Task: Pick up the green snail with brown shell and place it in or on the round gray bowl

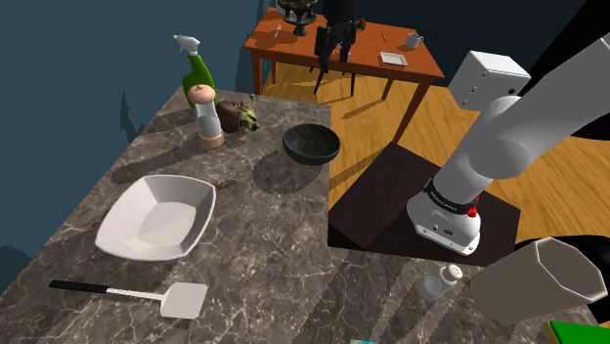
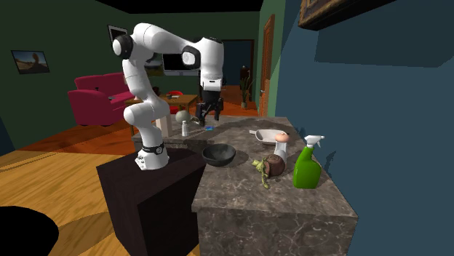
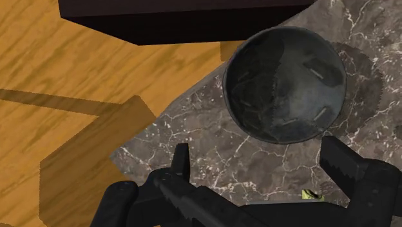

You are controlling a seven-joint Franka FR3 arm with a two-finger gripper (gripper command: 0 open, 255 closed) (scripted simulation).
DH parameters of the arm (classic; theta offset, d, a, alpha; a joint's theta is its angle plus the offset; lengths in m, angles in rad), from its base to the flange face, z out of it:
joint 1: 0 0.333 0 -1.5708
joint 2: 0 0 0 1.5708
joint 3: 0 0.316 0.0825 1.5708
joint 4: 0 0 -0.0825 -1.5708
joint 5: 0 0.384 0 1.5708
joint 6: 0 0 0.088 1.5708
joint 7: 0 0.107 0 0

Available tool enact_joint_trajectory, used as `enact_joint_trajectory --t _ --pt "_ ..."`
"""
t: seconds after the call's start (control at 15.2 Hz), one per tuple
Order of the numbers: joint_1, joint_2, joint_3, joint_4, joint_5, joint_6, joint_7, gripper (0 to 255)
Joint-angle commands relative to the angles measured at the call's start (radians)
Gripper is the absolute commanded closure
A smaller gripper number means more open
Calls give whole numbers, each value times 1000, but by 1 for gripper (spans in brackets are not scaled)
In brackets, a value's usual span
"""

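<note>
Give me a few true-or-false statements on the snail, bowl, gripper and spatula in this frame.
1. The snail lies in the round dark bowl. False: it stands on the counter, apart from the bowl.
2. The gripper is open and empty. True.
3. The bowl holds nothing. True.
4. The spatula rests in the white dish. False: it lies on the counter beside the dish.
</note>
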Motion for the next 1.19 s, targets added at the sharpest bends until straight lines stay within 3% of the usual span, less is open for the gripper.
enact_joint_trajectory --t 0.0,0.59,1.12 --pt "8 74 13 26 6 43 13 0" --pt "47 400 61 210 12 159 73 0" --pt "92 706 85 461 -6 192 123 0"
